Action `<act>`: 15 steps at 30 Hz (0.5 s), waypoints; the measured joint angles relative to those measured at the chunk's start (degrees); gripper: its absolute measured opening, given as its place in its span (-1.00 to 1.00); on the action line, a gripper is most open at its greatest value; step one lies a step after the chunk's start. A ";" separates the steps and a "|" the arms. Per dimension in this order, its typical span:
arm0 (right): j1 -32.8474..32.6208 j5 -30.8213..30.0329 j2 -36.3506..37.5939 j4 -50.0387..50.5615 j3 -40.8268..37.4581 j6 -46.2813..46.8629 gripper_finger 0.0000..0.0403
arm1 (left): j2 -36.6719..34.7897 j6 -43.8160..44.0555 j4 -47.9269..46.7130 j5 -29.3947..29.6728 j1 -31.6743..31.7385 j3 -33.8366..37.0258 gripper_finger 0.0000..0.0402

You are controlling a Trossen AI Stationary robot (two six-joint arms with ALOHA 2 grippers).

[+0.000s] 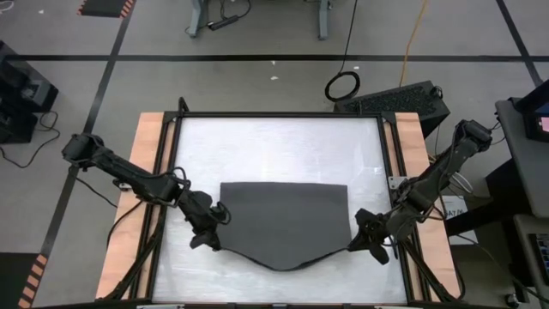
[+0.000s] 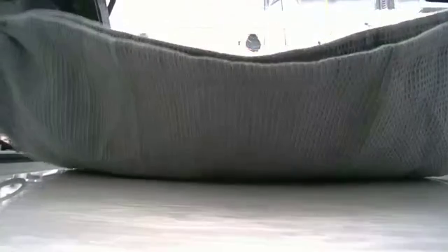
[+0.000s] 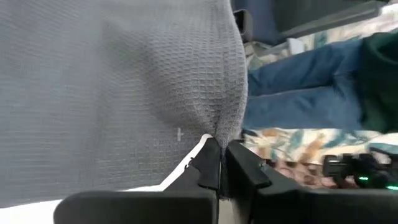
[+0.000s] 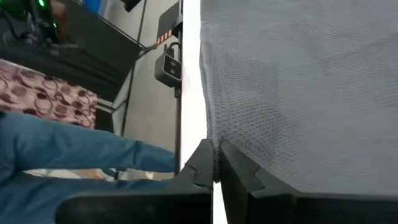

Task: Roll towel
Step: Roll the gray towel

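The dark grey towel (image 1: 285, 221) lies in the middle of the white table, its far part flat. Its near edge is raised at both corners and sags between them, and it fills the low view (image 2: 224, 112). My left gripper (image 1: 212, 230) is shut on the towel's near left corner. My right gripper (image 1: 364, 239) is shut on the near right corner. The white tag does not show. My left gripper pinches the towel's near left corner (image 3: 217, 134) between its two fingers, coming slanted downward from the table's left. The corner is lifted and the cloth bunches at the fingertips. My right gripper pinches the towel's near right corner (image 4: 214, 138) between its two fingers, coming slanted downward from the table's right. The corner is lifted off the table; the cloth spreads away from the fingertips.
The table has a black frame (image 1: 283, 115) and wooden side rails (image 1: 141, 172). Bare white surface lies beyond the towel's far edge (image 1: 283, 150). A person in blue trousers (image 3: 305, 81) shows beyond the table in the wrist views.
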State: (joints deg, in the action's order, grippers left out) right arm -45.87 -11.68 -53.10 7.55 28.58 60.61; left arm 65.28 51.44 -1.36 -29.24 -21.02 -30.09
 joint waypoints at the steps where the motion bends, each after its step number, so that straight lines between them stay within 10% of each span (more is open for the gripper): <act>1: 0.00 0.02 0.31 -0.07 0.02 1.04 -1.00 | 0.00 0.82 0.53 -0.82 0.01 -0.01 -0.93; 15: 0.00 3.34 4.05 1.51 0.02 22.99 -1.00 | -0.59 15.45 11.41 -4.92 0.24 -0.02 -0.92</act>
State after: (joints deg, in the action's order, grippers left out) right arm -45.87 -8.34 -49.05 9.06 28.60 83.60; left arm 64.69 66.89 10.04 -34.15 -20.77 -30.11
